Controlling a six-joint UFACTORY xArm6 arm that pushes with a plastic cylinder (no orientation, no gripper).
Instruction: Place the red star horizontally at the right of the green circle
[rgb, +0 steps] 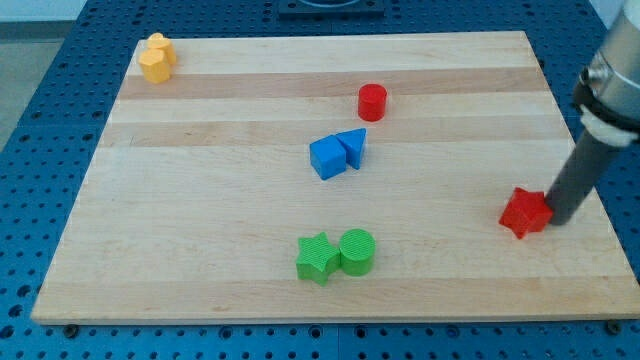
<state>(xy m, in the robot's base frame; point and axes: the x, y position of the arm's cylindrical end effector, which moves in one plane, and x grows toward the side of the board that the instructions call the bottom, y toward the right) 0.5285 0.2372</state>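
My tip (560, 216) sits just to the view's right of the red star (525, 211), touching it or very nearly so, close to the board's right edge and a little below its middle height. There are no jaws to spread or press together here: the arm ends in a plain dark rod, and it holds nothing.

The green circle (357, 251) stands near the board's bottom edge, around the centre, with the green star (318, 258) touching it on the view's left. The red star lies well apart from it, to the view's right and a little higher.

The risks, as I judge them: the star's points give an uneven face, so a push off its centre could spin it and let it slip past the rod. A straight leftward shove would leave it too high for the circle's row, so I need some downward drift too. Pushed too far, it would knock the circle into its green neighbour.

The wooden board (200, 230) is pale and smooth, with lengthwise grain. The blocks look like matte, solid-coloured pieces: a red cylinder (372, 101), a blue cube (327, 157) touching a blue triangle (352, 146) near the centre, and two yellow blocks (156, 57) huddled at the top-left corner.
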